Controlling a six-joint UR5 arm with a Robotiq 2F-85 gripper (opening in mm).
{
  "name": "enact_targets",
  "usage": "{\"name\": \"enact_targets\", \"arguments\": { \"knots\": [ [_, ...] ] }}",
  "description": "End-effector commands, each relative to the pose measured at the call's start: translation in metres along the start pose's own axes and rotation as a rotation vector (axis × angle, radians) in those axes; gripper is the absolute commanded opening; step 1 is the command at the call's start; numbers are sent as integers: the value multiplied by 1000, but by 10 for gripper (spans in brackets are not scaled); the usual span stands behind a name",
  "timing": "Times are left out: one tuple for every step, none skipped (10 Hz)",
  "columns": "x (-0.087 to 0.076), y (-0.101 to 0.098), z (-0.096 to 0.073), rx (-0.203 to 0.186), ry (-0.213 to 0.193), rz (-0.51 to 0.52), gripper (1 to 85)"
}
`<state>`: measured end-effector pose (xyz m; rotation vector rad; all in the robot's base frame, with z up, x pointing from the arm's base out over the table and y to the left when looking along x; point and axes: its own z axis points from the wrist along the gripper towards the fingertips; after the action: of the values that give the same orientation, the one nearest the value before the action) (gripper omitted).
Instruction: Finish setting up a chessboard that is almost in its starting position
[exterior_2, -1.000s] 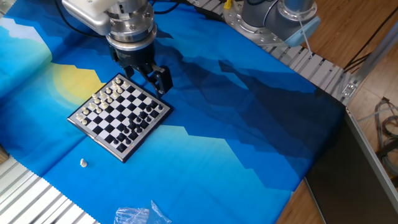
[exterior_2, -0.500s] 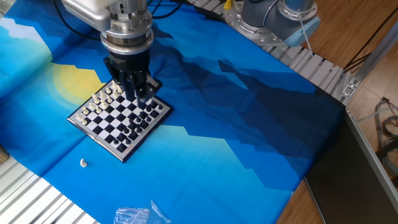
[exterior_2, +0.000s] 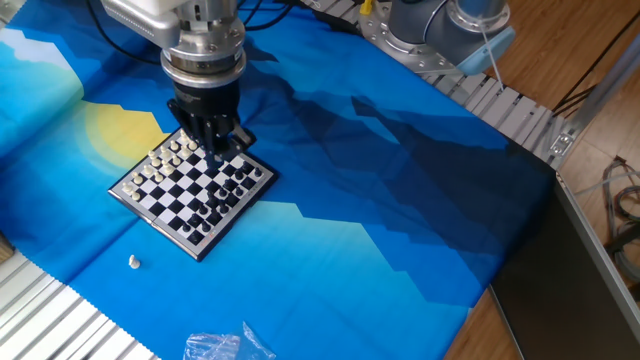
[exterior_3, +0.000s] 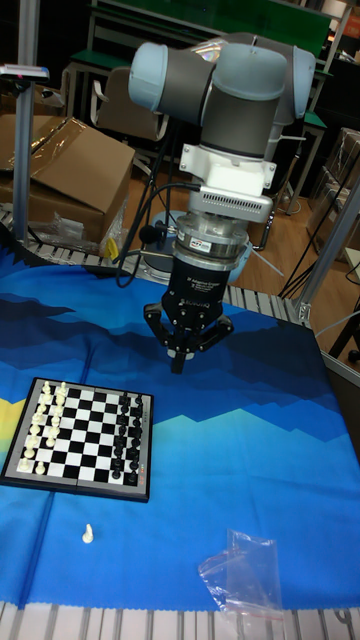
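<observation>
The chessboard (exterior_2: 188, 188) lies on the blue cloth, with cream pieces (exterior_2: 162, 163) along its left side and black pieces (exterior_2: 232, 188) along its right. In the tall fixed view the chessboard (exterior_3: 85, 430) sits at the lower left. One cream piece (exterior_2: 133, 262) lies off the board on the cloth near the front edge, also seen as the cream piece (exterior_3: 88, 534). My gripper (exterior_2: 222, 150) hangs over the board's far corner, fingers pointing down and drawn together. In the tall view the gripper (exterior_3: 178, 365) shows nothing visible between its fingertips.
A clear plastic bag (exterior_2: 225, 345) lies at the cloth's front edge, and the same bag (exterior_3: 245, 570) shows in the tall view. A metal conveyor frame (exterior_2: 500, 100) runs along the back right. Cardboard boxes (exterior_3: 70, 175) stand behind the table.
A second ago the fingers stood spread apart beside the board's far corner. They have since closed together and the gripper has shifted slightly left over the corner.
</observation>
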<state>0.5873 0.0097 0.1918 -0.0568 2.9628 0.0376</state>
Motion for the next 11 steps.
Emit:
{"name": "enact_targets", "arguments": {
  "knots": [
    [25,1,-1,-13,80,24,10],
    [30,4,-1,-26,91,38,10],
    [30,3,0,-28,84,35,10],
    [29,3,1,-33,74,34,10],
    [28,4,2,-35,71,35,10],
    [28,3,2,-32,71,34,10],
    [29,3,2,-32,71,33,10],
    [29,4,2,-36,70,30,10],
    [29,4,2,-37,70,27,10],
    [28,5,2,-38,66,24,10],
    [28,5,1,-38,66,24,10]
  ]
}}
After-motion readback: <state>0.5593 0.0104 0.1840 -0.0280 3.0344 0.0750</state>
